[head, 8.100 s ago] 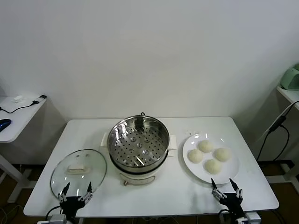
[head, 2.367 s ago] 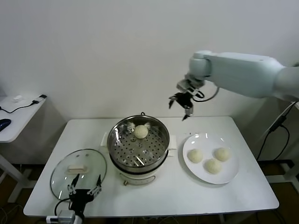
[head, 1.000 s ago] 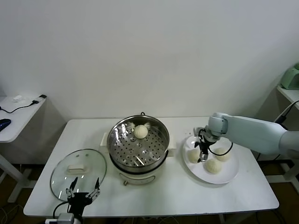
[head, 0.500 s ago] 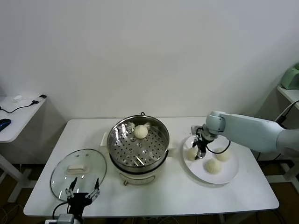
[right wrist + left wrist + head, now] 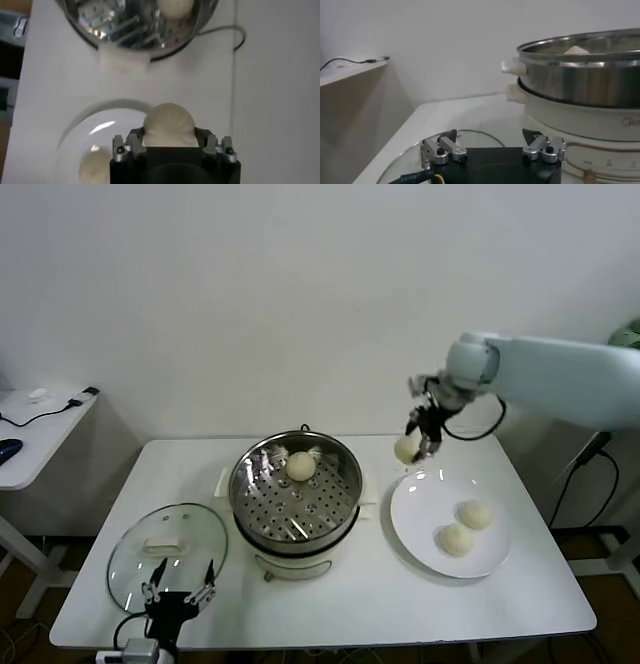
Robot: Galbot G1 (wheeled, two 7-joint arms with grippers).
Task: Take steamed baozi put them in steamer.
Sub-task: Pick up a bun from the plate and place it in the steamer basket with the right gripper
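Observation:
My right gripper (image 5: 412, 446) hangs in the air above the plate's far edge, to the right of the steamer (image 5: 297, 489), shut on a cream-white baozi (image 5: 406, 448). The right wrist view shows that baozi (image 5: 169, 125) squeezed between the jaws, with the steamer (image 5: 135, 25) beyond. One baozi (image 5: 301, 465) lies at the back of the steamer's perforated floor. Two more baozi (image 5: 476, 514) (image 5: 455, 538) rest on the white plate (image 5: 420, 524). My left gripper (image 5: 179, 595) is parked open at the table's front left edge, low beside the lid.
A round glass lid (image 5: 168, 548) with a cream handle lies flat left of the steamer. A side table (image 5: 40, 429) with cables stands off to the left. The right arm (image 5: 560, 379) reaches in from the right above the table.
My right gripper closed on a baozi on the plate and lifted it up and back. Two baozi stay on the plate. The left arm has moved only a little.

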